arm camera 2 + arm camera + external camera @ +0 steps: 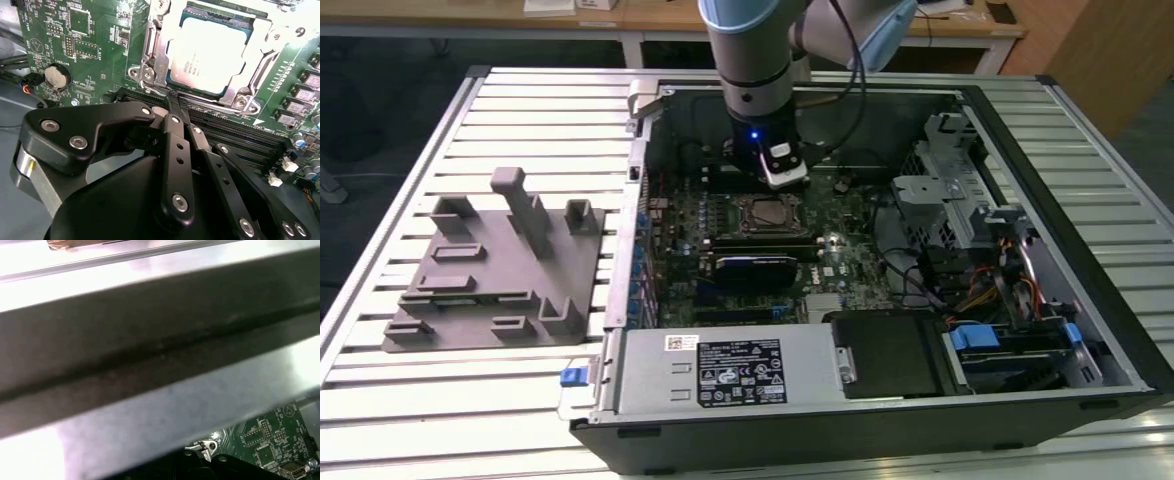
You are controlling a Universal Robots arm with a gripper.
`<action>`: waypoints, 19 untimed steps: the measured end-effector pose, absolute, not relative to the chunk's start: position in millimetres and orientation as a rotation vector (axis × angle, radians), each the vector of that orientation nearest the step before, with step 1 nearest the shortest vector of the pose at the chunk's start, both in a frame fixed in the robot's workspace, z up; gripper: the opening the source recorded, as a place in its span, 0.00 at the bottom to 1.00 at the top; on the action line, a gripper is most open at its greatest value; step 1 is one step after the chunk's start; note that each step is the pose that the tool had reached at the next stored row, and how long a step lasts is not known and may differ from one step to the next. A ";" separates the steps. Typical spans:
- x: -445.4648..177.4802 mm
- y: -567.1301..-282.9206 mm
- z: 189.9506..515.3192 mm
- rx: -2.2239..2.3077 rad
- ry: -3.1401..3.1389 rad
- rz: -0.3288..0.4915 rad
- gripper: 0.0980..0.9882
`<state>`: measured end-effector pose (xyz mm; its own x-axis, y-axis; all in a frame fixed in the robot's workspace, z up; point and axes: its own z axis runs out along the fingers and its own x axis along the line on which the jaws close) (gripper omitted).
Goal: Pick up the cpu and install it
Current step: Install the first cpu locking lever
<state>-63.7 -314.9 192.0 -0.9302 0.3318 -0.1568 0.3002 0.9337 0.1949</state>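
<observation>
Exterior view: open black desktop computer case [881,400] lies on its side on the slatted metal tabletop [400,400]. The arm reaches down into it; the tool [781,180] hangs over the green motherboard [854,255], just beyond the CPU socket.

Second wrist view: the cpu [210,55], a small flat square chip with a silvery-white metal top, sits in the metal-bordered socket frame [150,65] on the board. The black tool [172,102] has its fingers [177,145] drawn together, tips meeting, nothing held between them. The tips rest just beside the socket frame's near edge, next to the dark memory slots [235,137]; the chip lies just ahead of the tips, apart from them.

Grey plastic block fixture with upright posts [500,265] stands on the tabletop outside the case, toward the exterior view's left, well apart from the tool.
</observation>
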 end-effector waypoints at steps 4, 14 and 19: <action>-61.6 -316.5 192.1 0.479 2.904 0.250 0.01; -60.6 -317.9 193.6 0.480 2.904 0.256 0.01; -60.6 -317.9 197.2 0.480 2.904 0.256 0.01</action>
